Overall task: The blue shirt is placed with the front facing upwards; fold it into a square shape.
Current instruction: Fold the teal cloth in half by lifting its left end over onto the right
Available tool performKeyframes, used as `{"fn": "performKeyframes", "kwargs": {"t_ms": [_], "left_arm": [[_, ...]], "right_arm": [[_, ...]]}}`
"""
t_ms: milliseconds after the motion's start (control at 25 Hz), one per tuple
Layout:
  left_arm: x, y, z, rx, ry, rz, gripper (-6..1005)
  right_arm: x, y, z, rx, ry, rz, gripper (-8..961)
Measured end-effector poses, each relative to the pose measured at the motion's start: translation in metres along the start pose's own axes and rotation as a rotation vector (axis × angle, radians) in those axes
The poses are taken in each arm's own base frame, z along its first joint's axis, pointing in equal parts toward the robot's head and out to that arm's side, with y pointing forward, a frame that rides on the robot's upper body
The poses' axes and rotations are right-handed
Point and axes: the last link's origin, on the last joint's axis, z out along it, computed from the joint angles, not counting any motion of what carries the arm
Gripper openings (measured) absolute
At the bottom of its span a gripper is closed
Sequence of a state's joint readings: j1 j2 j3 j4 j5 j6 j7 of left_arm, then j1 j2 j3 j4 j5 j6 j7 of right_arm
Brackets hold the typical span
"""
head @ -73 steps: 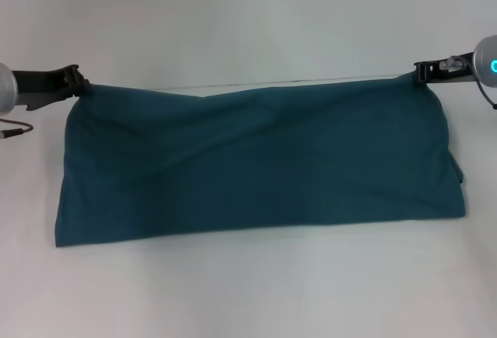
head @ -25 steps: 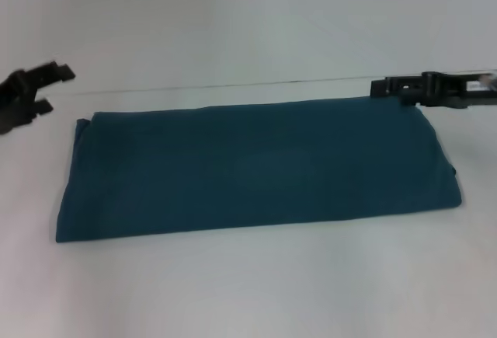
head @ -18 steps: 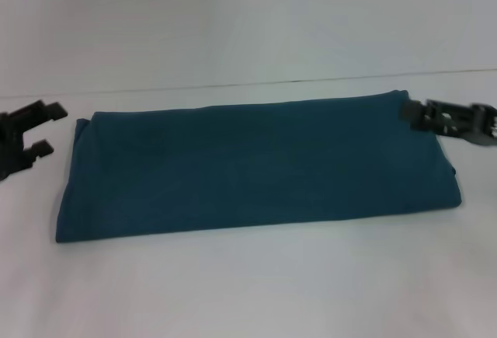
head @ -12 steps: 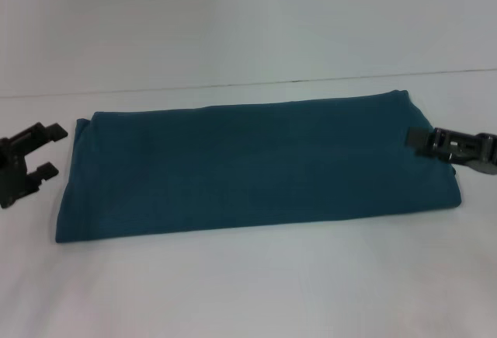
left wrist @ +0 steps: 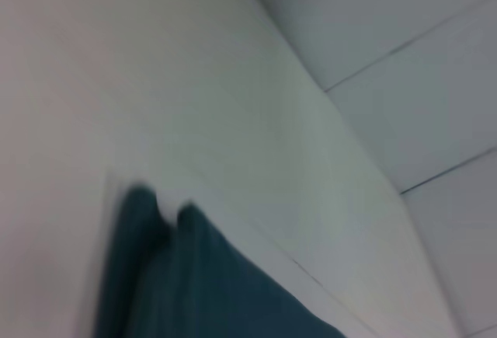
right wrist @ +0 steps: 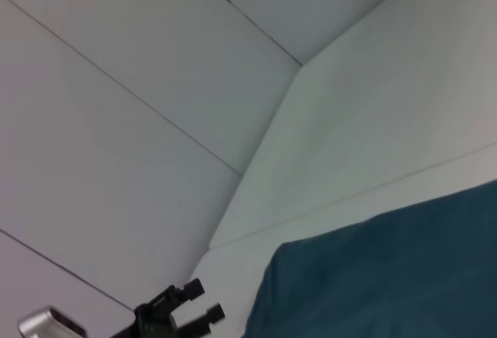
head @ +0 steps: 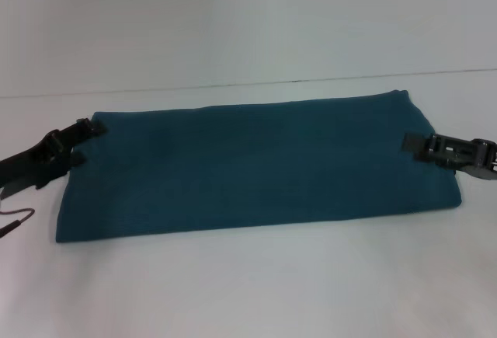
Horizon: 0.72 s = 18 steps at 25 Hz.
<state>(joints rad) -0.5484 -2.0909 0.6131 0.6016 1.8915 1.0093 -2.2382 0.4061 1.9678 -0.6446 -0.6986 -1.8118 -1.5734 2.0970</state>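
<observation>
Shirt (head: 256, 167): we log it folded to a long flat band on the table (head: 248, 283), plain side up, lying between both grippers. L gripper (head: 84, 142): jaws spread, fingers straddling shirt's left edge nr far corner. R gripper (head: 411, 144): tips over shirt's right edge; jaws open. Cable (head: 15, 217): beside L arm.

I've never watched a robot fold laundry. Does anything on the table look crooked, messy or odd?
Nothing much stands out. The blue shirt lies flat as a long folded band, slightly wider at its left end. The left gripper and right gripper sit at its two short ends. No lettering shows on top.
</observation>
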Motion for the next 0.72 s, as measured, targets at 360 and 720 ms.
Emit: {"fn": "performKeyframes", "kwargs": {"t_ms": [360,720], "left_arm": [[-0.009,-0.017,0.009,0.121,0.009,-0.018,844],[-0.012,-0.014,0.013,0.111,0.012,-0.129,844]], "right_arm": [[0.006,-0.006,-0.003,0.025,-0.003,0.023,885],[0.007,-0.008,-0.003,0.036,-0.010,0.030,885]]}}
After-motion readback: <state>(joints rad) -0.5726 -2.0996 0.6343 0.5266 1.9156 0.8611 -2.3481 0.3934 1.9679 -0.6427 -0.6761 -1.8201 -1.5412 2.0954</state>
